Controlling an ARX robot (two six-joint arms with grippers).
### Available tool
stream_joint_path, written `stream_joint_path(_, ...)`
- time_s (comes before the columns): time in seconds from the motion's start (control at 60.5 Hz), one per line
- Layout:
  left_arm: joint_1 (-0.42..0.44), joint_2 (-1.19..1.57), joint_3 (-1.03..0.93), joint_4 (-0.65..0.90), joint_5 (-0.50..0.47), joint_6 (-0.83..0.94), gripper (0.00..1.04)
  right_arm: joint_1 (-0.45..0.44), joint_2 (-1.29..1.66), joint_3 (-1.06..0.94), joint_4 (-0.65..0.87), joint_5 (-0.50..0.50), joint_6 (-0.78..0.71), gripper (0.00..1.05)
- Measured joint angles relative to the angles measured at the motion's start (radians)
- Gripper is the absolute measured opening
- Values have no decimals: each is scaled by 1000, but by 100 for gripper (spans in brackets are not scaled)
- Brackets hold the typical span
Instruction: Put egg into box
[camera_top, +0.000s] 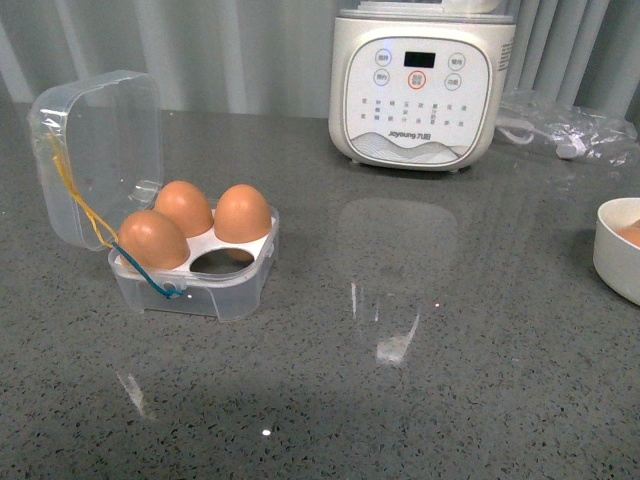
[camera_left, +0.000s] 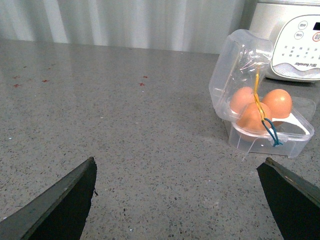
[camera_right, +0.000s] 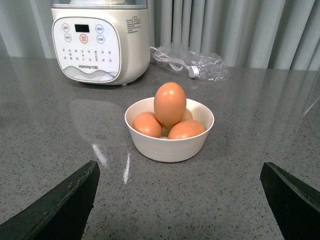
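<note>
Both my pincers are released. The right pincer (camera_right: 180, 164) has its jaws spread wide with nothing between them, and the left pincer (camera_left: 179, 161) is the same, each low over the grey counter (camera_top: 420, 400).

Just ahead of my right one stands a white bowl (camera_right: 170, 149). The egg (camera_right: 170, 103) I judge to be mine to take is perched upright on top of the other eggs (camera_right: 147, 124) in it. That perch is the first risk: if one finger touches it before the other, it could tip off the pile and roll, and too hard a squeeze would crack the shell.

Ahead of my left one sits the box (camera_top: 235, 295), its lid (camera_top: 100, 140) swung up. It holds three seated eggs (camera_top: 243, 213), and the front hole (camera_top: 222, 262) on the bowl's side is free. The cord (camera_top: 75, 195) runs from the lid down to the box's front corner, where a finger could snag it and drag the light box. Coming in low, I might also knock the seated eggs beside the hole.

Farther back are a white cooker (camera_top: 420, 90) and a crumpled bag (camera_right: 190, 62), both well clear.
</note>
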Motion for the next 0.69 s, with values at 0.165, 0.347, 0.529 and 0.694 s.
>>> stream_joint_path(0.165,0,0,0,0,0,0,98,0,0,0,0,0,0,98)
stream_joint_path(0.347,0,0,0,0,0,0,98,0,0,0,0,0,0,98)
stream_joint_path(0.529,0,0,0,0,0,0,98,0,0,0,0,0,0,98)
stream_joint_path(0.694,0,0,0,0,0,0,98,0,0,0,0,0,0,98)
